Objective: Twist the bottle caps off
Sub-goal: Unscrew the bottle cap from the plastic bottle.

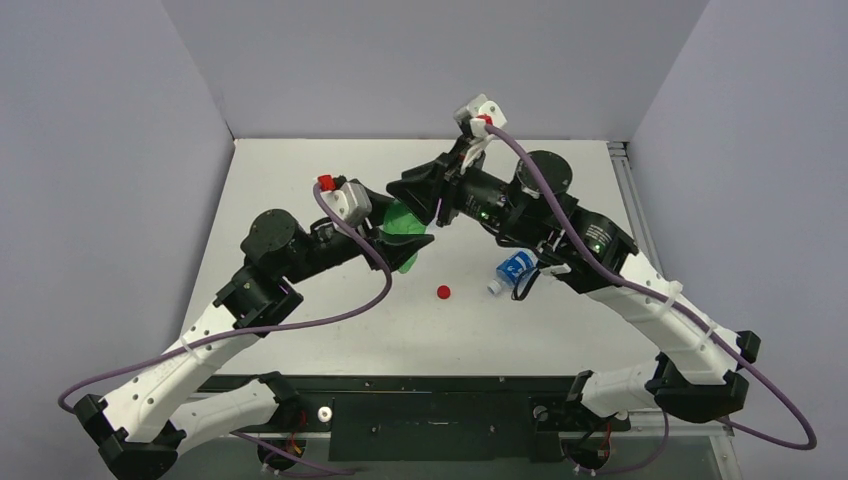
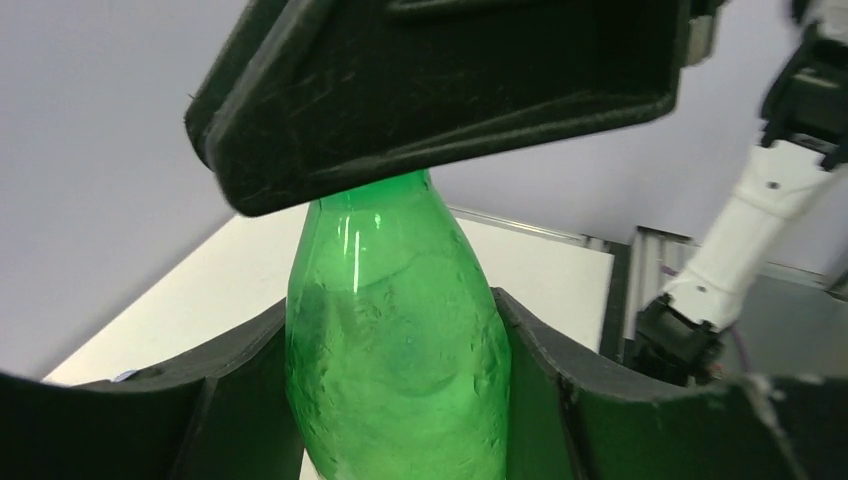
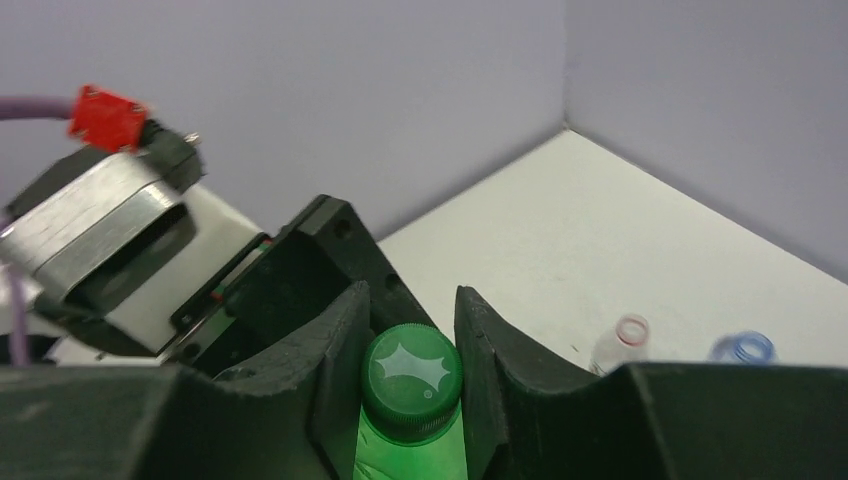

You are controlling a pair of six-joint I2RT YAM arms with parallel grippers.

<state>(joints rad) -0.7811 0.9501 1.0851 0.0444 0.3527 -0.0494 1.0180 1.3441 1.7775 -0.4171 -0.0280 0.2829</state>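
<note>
My left gripper (image 2: 395,305) is shut on the body of the all-green bottle (image 2: 395,360), holding it off the table with its neck toward the right arm. My right gripper (image 3: 412,295) is shut on that bottle's green cap (image 3: 412,372), one finger pressed on each side. In the top view the two grippers meet at the green bottle (image 1: 403,232) over the table's middle. A red cap (image 1: 443,292) lies loose on the table. The clear bottle with the blue label (image 1: 513,270) lies on its side under the right arm.
Two open bottle necks, one red-ringed (image 3: 628,335) and one blue-ringed (image 3: 745,348), show low on the right of the right wrist view. Grey walls close the white table (image 1: 300,330) on three sides. A metal rail (image 1: 625,185) runs along its right edge.
</note>
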